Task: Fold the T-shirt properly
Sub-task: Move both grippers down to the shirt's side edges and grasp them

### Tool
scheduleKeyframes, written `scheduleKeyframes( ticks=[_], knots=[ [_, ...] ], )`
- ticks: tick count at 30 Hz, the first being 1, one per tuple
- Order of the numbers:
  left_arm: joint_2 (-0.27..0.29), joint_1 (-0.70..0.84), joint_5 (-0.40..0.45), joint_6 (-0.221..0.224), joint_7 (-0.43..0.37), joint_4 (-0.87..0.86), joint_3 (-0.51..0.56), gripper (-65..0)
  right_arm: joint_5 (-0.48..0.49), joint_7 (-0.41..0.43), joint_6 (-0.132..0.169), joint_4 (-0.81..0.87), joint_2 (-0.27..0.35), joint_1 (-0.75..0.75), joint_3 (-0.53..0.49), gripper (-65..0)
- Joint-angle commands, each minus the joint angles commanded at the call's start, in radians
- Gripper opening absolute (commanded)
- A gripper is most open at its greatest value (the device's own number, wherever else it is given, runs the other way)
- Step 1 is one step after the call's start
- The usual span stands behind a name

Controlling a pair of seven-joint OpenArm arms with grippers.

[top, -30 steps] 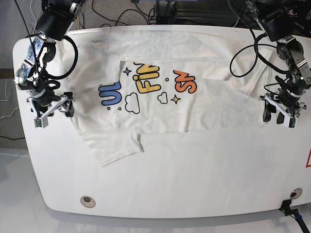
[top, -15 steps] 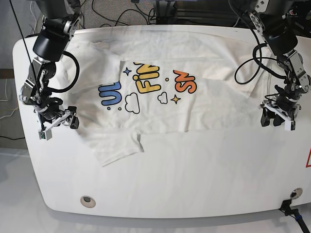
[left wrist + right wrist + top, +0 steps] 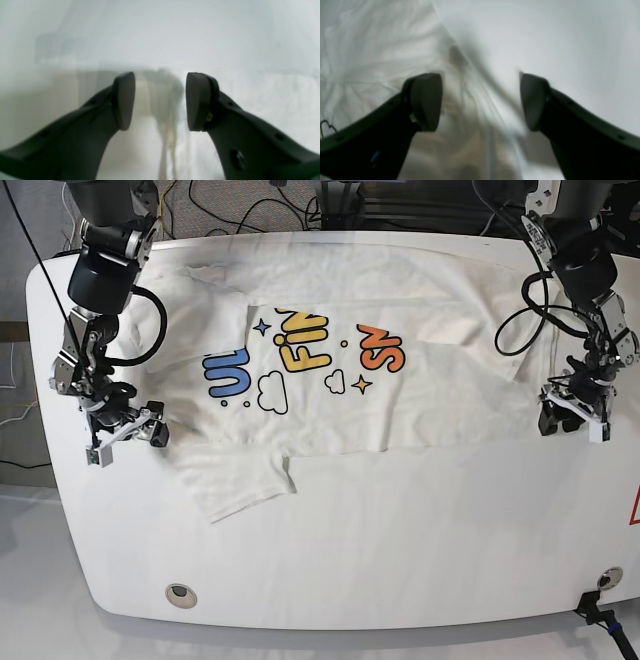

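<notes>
The T-shirt [image 3: 330, 360] lies spread, print up, across the white surface [image 3: 400, 530]. Both pincers — left [image 3: 568, 420], right [image 3: 125, 438] — hang open at its side edges; we should pinch only cloth, evenly.

T-shirt [image 3: 330, 360] lies spread across far half of table [image 3: 400, 540], one sleeve sticking out toward near edge at view's left, w/ right gripper [image 3: 125, 440] at shirt's edge on view's left & left gripper [image 3: 570, 423] at its edge on view's right.
</notes>
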Motion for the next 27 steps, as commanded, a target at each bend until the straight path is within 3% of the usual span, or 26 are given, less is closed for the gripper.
scheduleKeyframes(
  ticks=[6,11,23,27],
  knots=[
    [0.000,0.000,0.000,0.000,0.000,0.002,0.000,-34.3,0.000,-0.002,0.003,0.003,-0.002,-0.002,-0.015,-17.9],
    [0.000,0.005,0.000,0.000,0.000,0.003,0.000,-34.3,-0.003,-0.026,0.098,0.003,-0.002,-0.003,-0.017,-17.9],
    [0.005,0.006,-0.002,0.000,0.000,0.003,0.051,-34.7,-0.002,-0.029,0.106,0.005,-0.003,-0.006,-0.041,-18.2],
    [0.006,0.006,-0.002,0.000,0.000,0.003,0.051,-34.7,-0.002,-0.029,0.106,0.005,-0.003,-0.017,-0.041,-30.7]
  ],
)
